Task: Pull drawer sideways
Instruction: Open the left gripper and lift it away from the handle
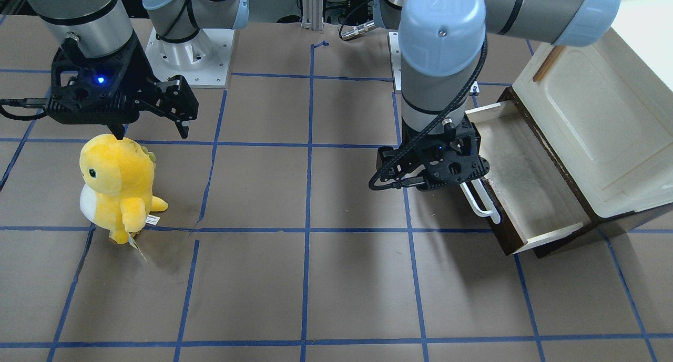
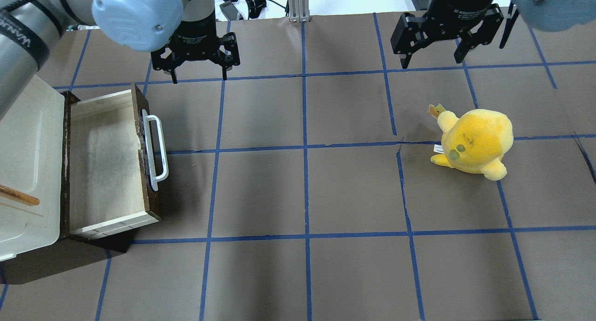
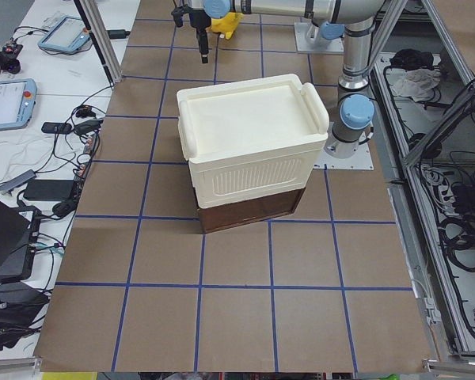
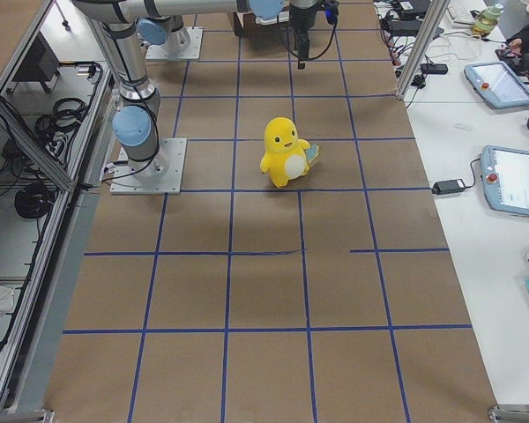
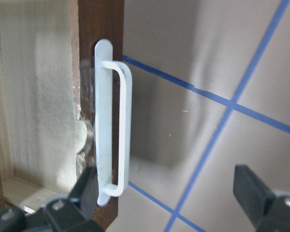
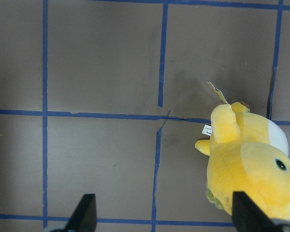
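Observation:
The drawer (image 2: 148, 181) has a dark brown front panel, a long white bar handle (image 2: 156, 148) and a pale wood tray (image 2: 102, 158). It stands pulled out from a dark cabinet (image 2: 46, 262) at the table's left. It also shows in the front view (image 1: 526, 183). My left gripper (image 2: 199, 78) is open and empty, above the handle's far end (image 1: 481, 202). In the left wrist view the handle (image 5: 113, 135) lies just inside one finger (image 5: 84, 191), with nothing gripped. My right gripper (image 2: 430, 61) is open and empty, high above the table.
A cream-white lidded box (image 2: 28, 144) sits on top of the cabinet. A yellow plush toy (image 2: 475, 141) stands on the right side, below my right gripper (image 1: 152, 133). The brown table surface (image 2: 302, 195) is marked with blue tape lines.

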Robot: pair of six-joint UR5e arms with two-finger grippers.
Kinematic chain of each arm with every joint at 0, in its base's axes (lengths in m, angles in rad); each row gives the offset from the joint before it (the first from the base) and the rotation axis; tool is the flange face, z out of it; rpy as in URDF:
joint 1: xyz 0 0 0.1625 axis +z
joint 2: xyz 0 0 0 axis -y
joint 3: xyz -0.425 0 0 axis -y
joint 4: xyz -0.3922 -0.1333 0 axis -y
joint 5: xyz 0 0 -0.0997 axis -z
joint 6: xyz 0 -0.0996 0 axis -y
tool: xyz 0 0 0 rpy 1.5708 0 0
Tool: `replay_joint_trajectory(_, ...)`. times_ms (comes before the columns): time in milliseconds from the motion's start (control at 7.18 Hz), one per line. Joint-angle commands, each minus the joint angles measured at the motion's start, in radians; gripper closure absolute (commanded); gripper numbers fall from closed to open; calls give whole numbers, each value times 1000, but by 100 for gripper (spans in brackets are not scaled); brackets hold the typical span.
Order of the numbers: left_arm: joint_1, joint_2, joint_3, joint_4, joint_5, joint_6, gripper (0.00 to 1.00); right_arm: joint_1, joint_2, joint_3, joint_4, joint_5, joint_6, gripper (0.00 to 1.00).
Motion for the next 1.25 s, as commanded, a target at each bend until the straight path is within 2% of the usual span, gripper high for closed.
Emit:
replay_joint_trajectory(0,97,67,-10,7,-163,152,0,0,0,0,0,1,0,0)
replay_joint_trajectory(139,151,99,-10,7,-199,175,0,0,0,0,0,-1,0,0)
replay_joint_trajectory(278,179,127,-17,3,-231,290,0,0,0,0,0,1,0,0)
replay_joint_trajectory(557,179,203,-109,1,-141,334,0,0,0,0,0,-1,0,0)
replay_joint_trajectory(835,182,240,-189,36,-138,350,0,0,0,0,0,1,-2,0)
replay_joint_trajectory(1114,182,246,-194,35,-142,374,0,0,0,0,0,-1,-2,0)
